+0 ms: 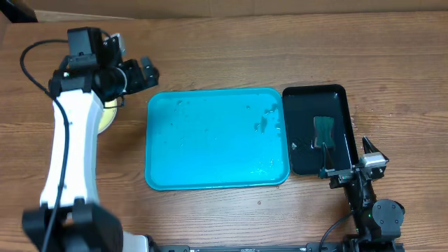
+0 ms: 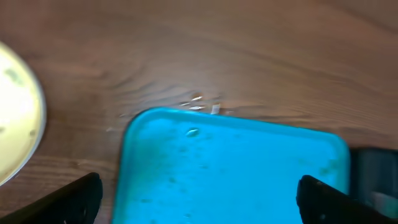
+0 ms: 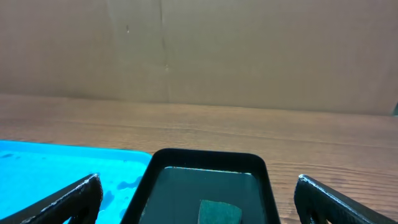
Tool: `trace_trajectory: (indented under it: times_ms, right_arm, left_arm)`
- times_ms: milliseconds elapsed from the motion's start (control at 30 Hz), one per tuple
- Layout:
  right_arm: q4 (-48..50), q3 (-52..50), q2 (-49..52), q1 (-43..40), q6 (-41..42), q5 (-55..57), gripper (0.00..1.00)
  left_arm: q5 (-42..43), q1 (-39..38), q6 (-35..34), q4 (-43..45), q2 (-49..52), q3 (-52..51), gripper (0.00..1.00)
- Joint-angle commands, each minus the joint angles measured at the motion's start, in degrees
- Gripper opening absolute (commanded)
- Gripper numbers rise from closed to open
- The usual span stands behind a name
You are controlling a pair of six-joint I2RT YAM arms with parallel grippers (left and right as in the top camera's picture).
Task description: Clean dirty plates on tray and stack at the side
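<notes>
The turquoise tray (image 1: 217, 138) lies in the middle of the table with no plates on it, only water drops and small dark smears near its right end. It also shows in the left wrist view (image 2: 230, 168) and the right wrist view (image 3: 56, 165). A yellow-green plate (image 1: 107, 117) lies at the table's left side, mostly hidden under my left arm; its rim shows in the left wrist view (image 2: 15, 118). The blue and white plates are not visible. My left gripper (image 1: 148, 72) is open and empty above the tray's far left corner. My right gripper (image 1: 348, 168) is open and empty at the black tray's near edge.
A smaller black glossy tray (image 1: 334, 94) stands right of the turquoise tray and holds a dark green sponge (image 1: 324, 132), also in the right wrist view (image 3: 219, 210). A cardboard wall (image 3: 199, 50) stands behind the table.
</notes>
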Motion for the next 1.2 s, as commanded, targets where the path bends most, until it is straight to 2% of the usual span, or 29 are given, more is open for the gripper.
trace_trajectory:
  times_ms: [0,400,567,700,767,933,1167]
  right_arm:
    - [0.3,-0.6,-0.6,0.3,-0.2,-0.3,1.0]
    - [0.3,-0.6,-0.6,0.3,-0.2,-0.3,1.0]
    - [0.3,-0.6,-0.6,0.3,-0.2,-0.3,1.0]
    - [0.3,-0.6,-0.6,0.3,-0.2,-0.3,1.0]
    - [0.3,-0.6,-0.6,0.3,-0.2,-0.3,1.0]
    - [0.3,-0.6,-0.6,0.3,-0.2,-0.3,1.0]
    - [0.3,-0.6,-0.6,0.3,-0.2,-0.3,1.0]
  left_arm:
    - [0.0,-3.7,1.5,0.2,-7.7,-0.2,1.0]
    - [0.0,-5.4,1.5,-0.4,-23.5,-0.4,1.0]
    - [0.0,-5.4,1.5,-0.4,-31.2,-3.5,1.0]
    - [-0.6,-5.3,1.6,-0.1,-40.1,-11.4,1.0]
    - [-3.5,-5.3,1.5,0.0,-45.5,-16.6,1.0]
    - [-5.8,-5.3,1.5,1.9,-62.1,-32.3,0.99]
    - [-5.8,-5.3,0.2,16.0,-82.1,-50.4,1.0]
